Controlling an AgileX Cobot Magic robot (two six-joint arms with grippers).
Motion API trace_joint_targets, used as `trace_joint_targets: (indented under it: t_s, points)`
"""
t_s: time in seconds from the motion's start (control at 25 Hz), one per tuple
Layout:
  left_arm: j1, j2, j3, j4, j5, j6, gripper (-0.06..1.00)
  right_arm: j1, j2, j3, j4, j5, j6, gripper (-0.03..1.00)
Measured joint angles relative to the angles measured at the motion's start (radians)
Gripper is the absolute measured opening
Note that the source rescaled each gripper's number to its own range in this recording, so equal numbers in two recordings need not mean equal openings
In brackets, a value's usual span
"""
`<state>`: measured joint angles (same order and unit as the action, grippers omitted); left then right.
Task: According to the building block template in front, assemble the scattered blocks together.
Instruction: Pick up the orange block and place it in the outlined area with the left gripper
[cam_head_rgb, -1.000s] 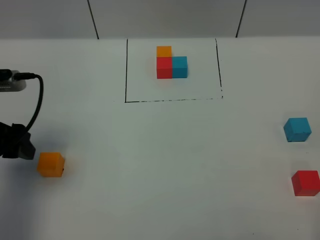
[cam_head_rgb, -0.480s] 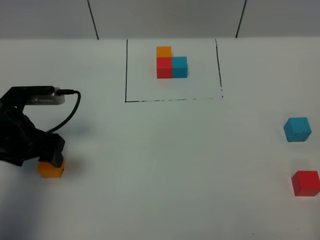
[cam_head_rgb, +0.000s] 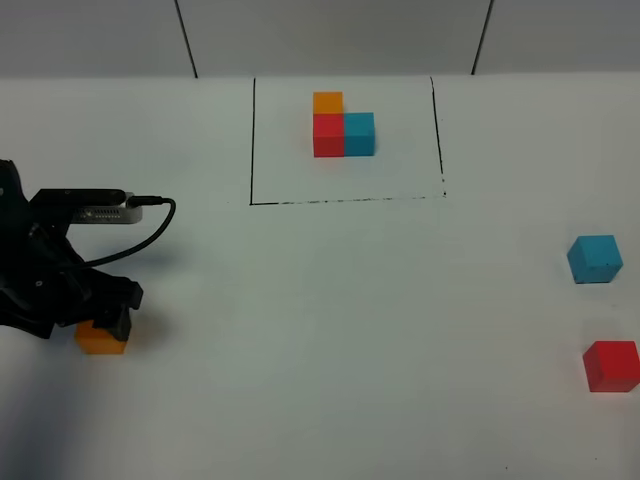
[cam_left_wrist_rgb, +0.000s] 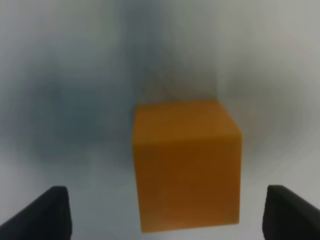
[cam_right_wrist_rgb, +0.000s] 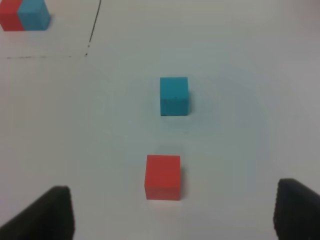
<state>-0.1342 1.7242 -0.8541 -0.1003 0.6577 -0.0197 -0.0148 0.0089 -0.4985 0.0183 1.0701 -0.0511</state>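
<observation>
2 left fingertips flank orange cube — hidden overhead.

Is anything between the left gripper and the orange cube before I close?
Nothing visible. The orange cube sits between the left gripper's open fingers, with only bare table on either side of it.

Open tabletop lies between orange cube and template.
</observation>
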Motion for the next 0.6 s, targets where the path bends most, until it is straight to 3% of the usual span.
trace_joint_targets:
  t_s: [0.2,0.6]
  points:
    - [0.0,0.008,0.0,-0.006,-0.052,-0.001,0.77,0.0,0.0,0.0,0.0,0.0,0.0,0.64]
    - [0.0,0.008,0.0,-0.028,-0.055,-0.002,0.74,0.0,0.0,0.0,0.0,0.0,0.0,0.64]
